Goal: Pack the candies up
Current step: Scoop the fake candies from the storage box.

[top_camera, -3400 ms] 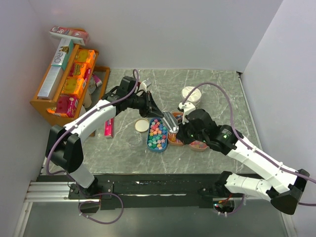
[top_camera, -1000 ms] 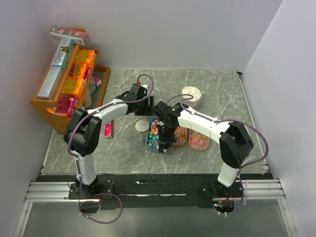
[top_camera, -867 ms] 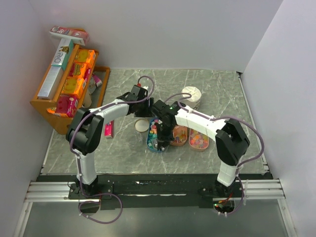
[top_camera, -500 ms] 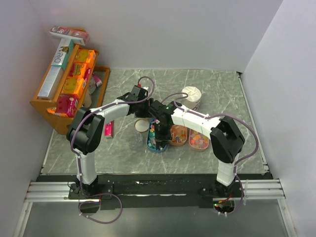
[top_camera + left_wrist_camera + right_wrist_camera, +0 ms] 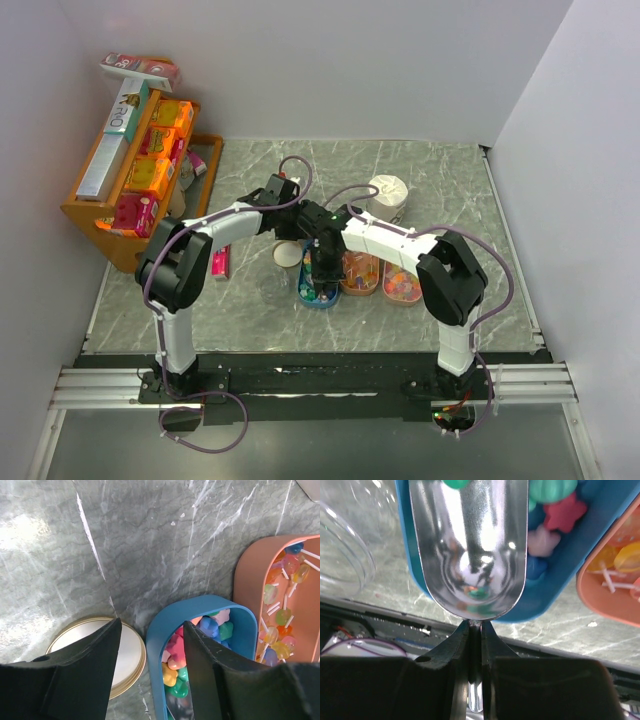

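The candies (image 5: 207, 627) are small star-like sweets in mixed colours, heaped in a blue oval tray (image 5: 200, 602). My left gripper (image 5: 151, 625) is open and straddles the tray's end wall: one finger stands inside among the sweets, the other outside over a round lid (image 5: 127, 655). Neither finger touches the wall. My right gripper (image 5: 475, 627) is shut on the handle of a metal scoop (image 5: 470, 545), whose bowl lies low over the tray's near end (image 5: 560, 605) beside more candies (image 5: 560, 510). In the top view both grippers meet over the tray (image 5: 316, 290).
A clear empty jar (image 5: 345, 550) stands left of the blue tray. Two peach trays, the nearer one of lollipops (image 5: 358, 275) (image 5: 402, 283), lie to its right. A white cup (image 5: 388, 190) is behind, a pink packet (image 5: 220, 260) to the left, and a wooden shelf of boxes (image 5: 130, 170) at far left.
My right arm has swung the scoop left from the peach tray to over the blue tray. The left gripper's jaws have opened somewhat around the tray's end.
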